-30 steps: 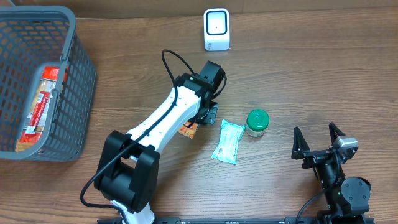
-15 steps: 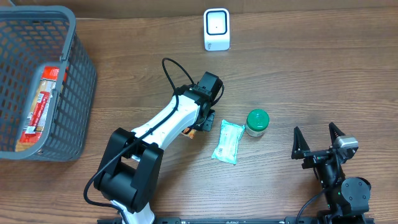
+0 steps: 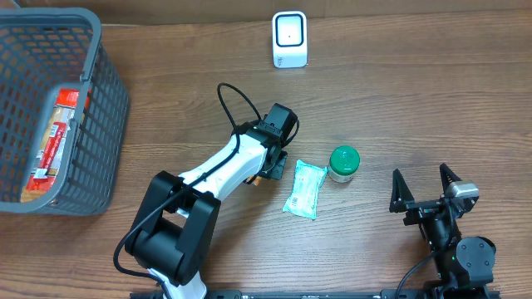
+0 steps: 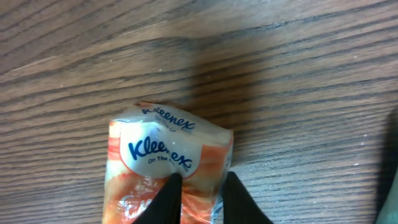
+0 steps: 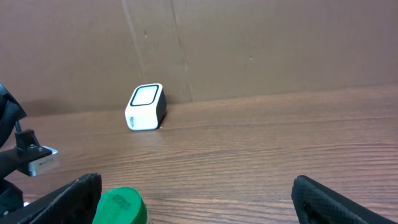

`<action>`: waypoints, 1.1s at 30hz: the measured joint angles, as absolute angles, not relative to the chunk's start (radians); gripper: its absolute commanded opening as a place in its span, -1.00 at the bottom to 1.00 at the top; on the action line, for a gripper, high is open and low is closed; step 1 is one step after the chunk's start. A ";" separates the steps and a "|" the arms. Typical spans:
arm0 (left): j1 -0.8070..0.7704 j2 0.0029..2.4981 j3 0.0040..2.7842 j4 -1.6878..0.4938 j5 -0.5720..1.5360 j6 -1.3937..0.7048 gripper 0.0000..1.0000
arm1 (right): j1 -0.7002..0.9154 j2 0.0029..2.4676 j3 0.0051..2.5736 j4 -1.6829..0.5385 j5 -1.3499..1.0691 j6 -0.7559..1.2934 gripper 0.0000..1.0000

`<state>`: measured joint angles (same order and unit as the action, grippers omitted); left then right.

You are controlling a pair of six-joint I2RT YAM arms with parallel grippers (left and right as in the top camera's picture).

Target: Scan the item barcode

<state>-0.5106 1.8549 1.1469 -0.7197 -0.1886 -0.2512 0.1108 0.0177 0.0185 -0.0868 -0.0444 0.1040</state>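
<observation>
Our left arm has drawn back from the scanner (image 3: 289, 39) and lower over the tissue pack (image 4: 166, 152), which lies mid-table; the left gripper (image 4: 200, 199) pinches the pack's end, jaws narrow; the right gripper (image 3: 422, 181) stands wide, empty; we want a firm pinch before lifting, then the barcode, unseen here, turned to the scanner

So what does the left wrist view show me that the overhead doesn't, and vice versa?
Only the left wrist: the Kleenex lettering on the orange tissue pack, pinched in the left gripper. Only the overhead: the scanner, the basket, the green-lidded jar, the teal pouch and the open right gripper. Both: the wooden table and a sliver of that pack.
</observation>
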 measured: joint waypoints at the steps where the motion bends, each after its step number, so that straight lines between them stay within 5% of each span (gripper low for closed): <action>1: -0.511 1.855 1.145 -0.717 -0.196 -0.247 -0.91 | 0.111 0.018 0.019 -0.088 -0.044 0.105 1.00; 16: -0.510 1.852 1.201 -0.815 -0.190 -0.280 -0.92 | 0.111 0.018 0.019 -0.086 -0.044 0.104 1.00; 25: -0.426 1.755 1.299 -0.877 0.030 -0.312 -0.90 | 0.111 0.018 0.019 -0.087 -0.044 0.104 1.00; 26: -0.408 1.752 1.299 -0.886 0.046 -0.311 -0.70 | 0.111 0.018 0.019 -0.086 -0.044 0.104 1.00; 28: -0.384 1.752 1.299 -0.896 0.068 -0.272 0.31 | 0.111 0.018 0.019 -0.087 -0.044 0.104 1.00; 30: -0.374 1.752 1.299 -0.898 0.079 -0.237 0.79 | 0.111 0.018 0.019 -0.087 -0.045 0.105 1.00; 31: -0.377 1.752 1.299 -0.899 0.083 -0.224 0.99 | 0.111 0.018 0.019 -0.087 -0.044 0.105 1.00; 33: -0.389 1.752 1.298 -0.897 0.092 -0.194 0.99 | 0.111 0.018 0.019 -0.087 -0.044 0.105 1.00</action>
<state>-0.3893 1.7523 1.2976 -0.8967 0.0917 -0.1936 0.1108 0.0177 0.0185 -0.0872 -0.0441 0.1047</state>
